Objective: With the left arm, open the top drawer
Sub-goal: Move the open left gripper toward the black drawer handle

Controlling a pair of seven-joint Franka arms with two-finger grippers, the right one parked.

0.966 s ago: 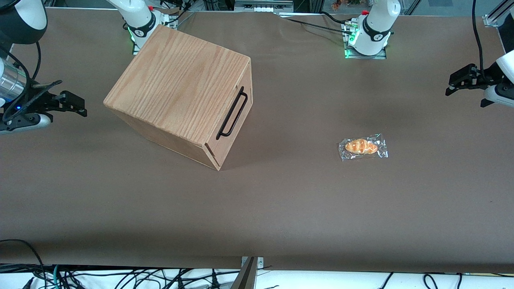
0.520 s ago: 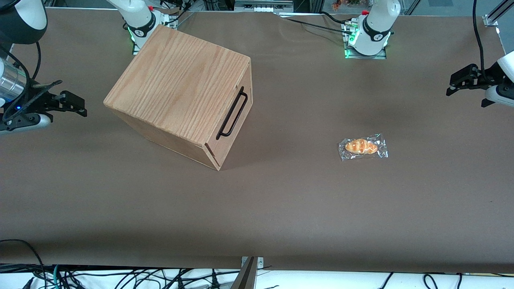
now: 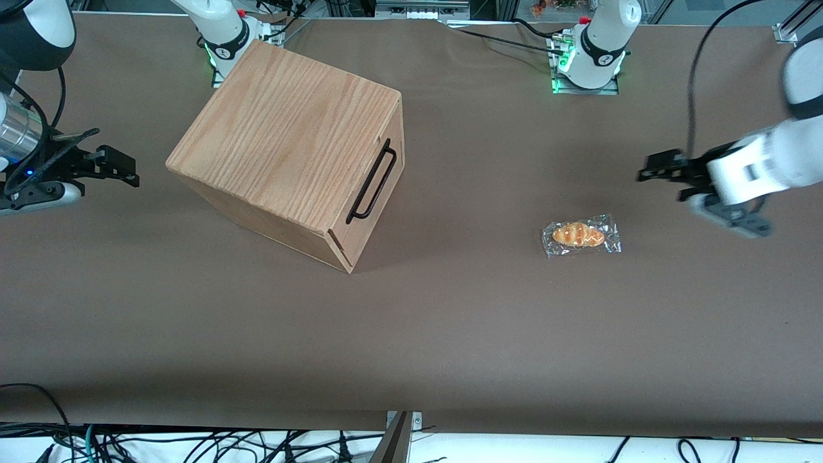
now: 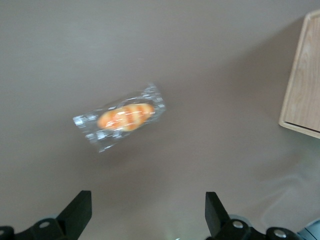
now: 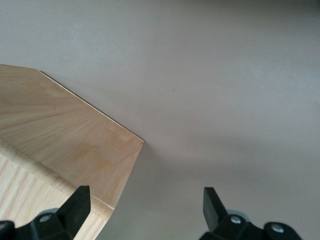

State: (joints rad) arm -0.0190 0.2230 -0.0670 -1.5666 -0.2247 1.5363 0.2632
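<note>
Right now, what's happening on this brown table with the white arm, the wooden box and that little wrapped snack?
The glossy white left arm is in the air over the working arm's end of the table, its small black two-finger tool open and holding nothing. It is far from the large oak-grain wooden box, whose shallow top drawer with the thin black bar handle is shut. A plastic-wrapped bread roll lies on the table between them, untouched.

Robot lab: bolted arm bases [image 3: 586, 80], loose cables [image 3: 193, 444]
</note>
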